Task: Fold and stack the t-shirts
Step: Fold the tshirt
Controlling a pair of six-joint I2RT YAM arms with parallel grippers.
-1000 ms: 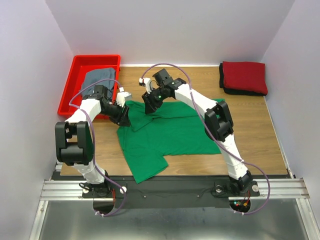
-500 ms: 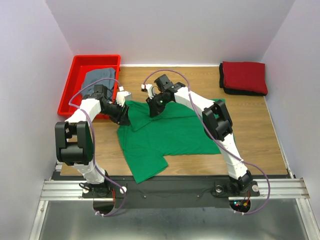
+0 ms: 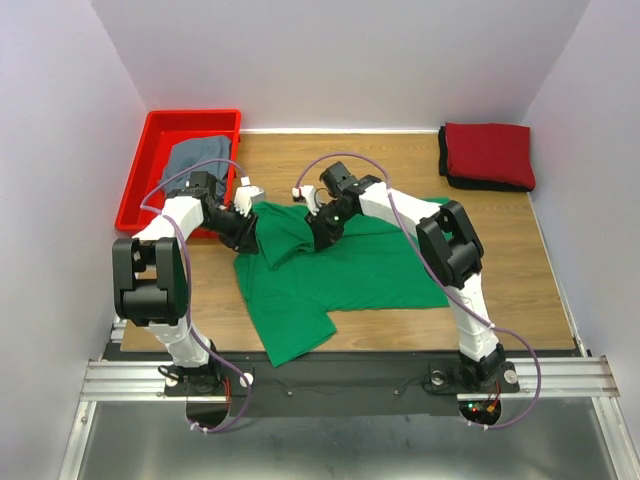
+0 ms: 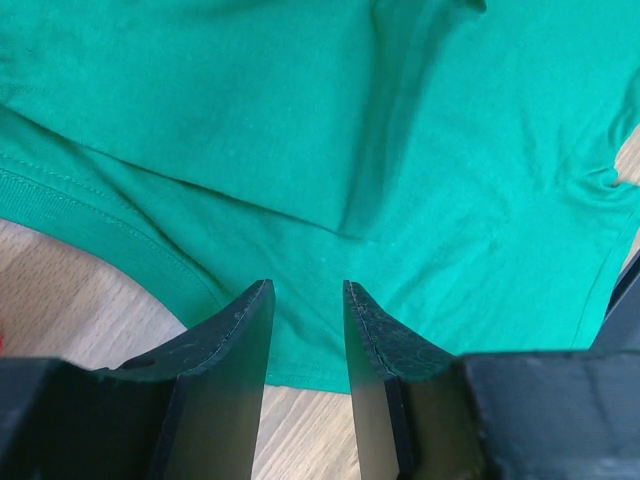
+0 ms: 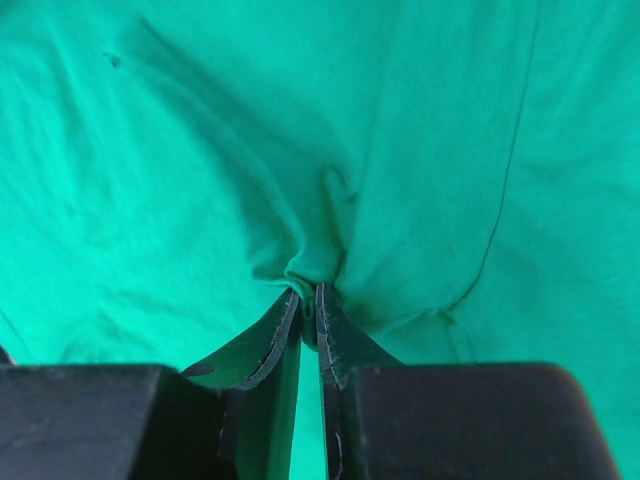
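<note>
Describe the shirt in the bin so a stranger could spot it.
Look to the table's far left corner, where a red plastic bin stands. The grey-blue t-shirt lies bunched inside it, the only grey cloth and the only one in a container.

Wooden table (image 3: 520,260) — green t-shirt (image 3: 340,270) spread mid-table, red bin (image 3: 150,150) far left, black shirt (image 3: 442,165) under dark red shirt (image 3: 490,152) far right.

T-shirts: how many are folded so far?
Done: the dark red t-shirt lies folded on the black t-shirt. In hand: the right claw pinches the green t-shirt; the left claw is open over its edge. Left: the grey-blue t-shirt in the red bin.
</note>
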